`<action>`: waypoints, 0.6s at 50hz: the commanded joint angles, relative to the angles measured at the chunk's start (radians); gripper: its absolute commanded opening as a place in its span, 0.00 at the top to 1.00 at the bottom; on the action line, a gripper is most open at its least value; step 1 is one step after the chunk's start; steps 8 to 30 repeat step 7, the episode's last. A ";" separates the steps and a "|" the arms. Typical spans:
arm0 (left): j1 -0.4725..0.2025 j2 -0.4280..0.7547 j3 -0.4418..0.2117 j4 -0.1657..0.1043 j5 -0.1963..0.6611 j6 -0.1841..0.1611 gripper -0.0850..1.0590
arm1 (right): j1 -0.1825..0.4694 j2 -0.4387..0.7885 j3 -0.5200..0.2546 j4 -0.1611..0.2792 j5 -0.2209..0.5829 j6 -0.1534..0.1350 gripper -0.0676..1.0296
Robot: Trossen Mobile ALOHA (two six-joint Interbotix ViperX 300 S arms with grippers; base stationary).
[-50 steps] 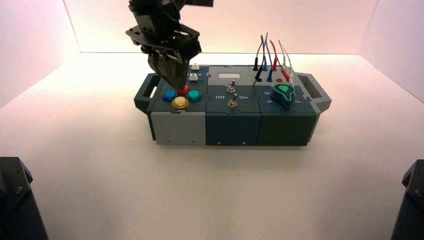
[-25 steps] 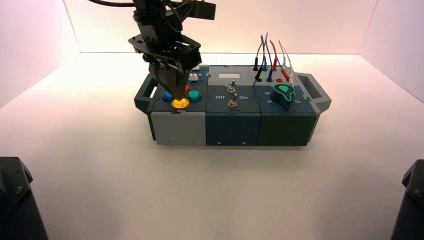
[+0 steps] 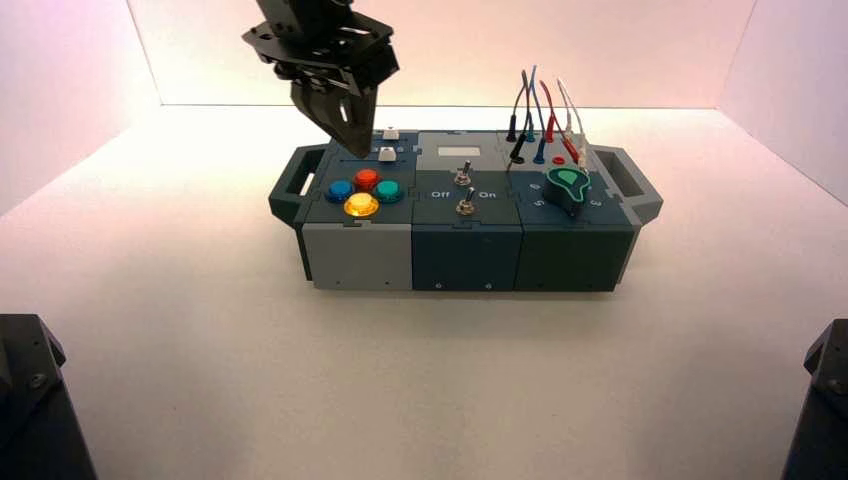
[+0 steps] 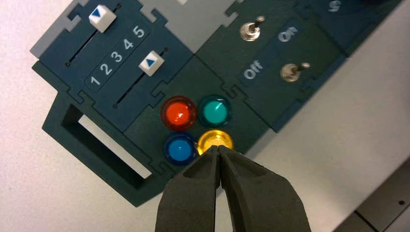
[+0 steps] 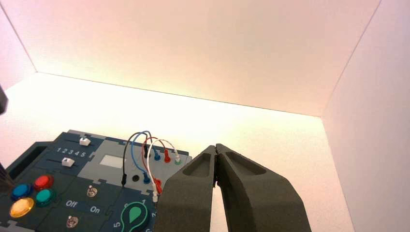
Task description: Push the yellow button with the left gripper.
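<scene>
The yellow button point(image 3: 361, 205) sits at the front of a cluster of round buttons on the box's left section, with the blue button point(image 3: 339, 189), the red button point(image 3: 366, 179) and the teal button point(image 3: 388, 190). My left gripper point(image 3: 361, 152) hangs shut and empty above the box, a clear gap over the cluster and a little behind it. In the left wrist view its closed tips point(image 4: 218, 148) overlap the near edge of the yellow button point(image 4: 215, 139). My right gripper point(image 5: 215, 146) is shut and empty, held off to the box's right.
Behind the buttons are two white sliders point(image 4: 151, 63) beside numbers 1 to 5. The middle section has two toggle switches point(image 3: 464, 205) lettered Off and On. A green knob point(image 3: 567, 188) and looped wires point(image 3: 540, 120) sit on the right section. The box has handles point(image 3: 292, 185) at both ends.
Half a second ago the left gripper's tip was down on the yellow button; it has now lifted up and back, clear of the button cluster.
</scene>
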 commanded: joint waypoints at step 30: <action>0.005 -0.037 -0.006 0.008 -0.005 0.005 0.95 | 0.002 0.031 -0.020 0.003 0.005 0.000 0.96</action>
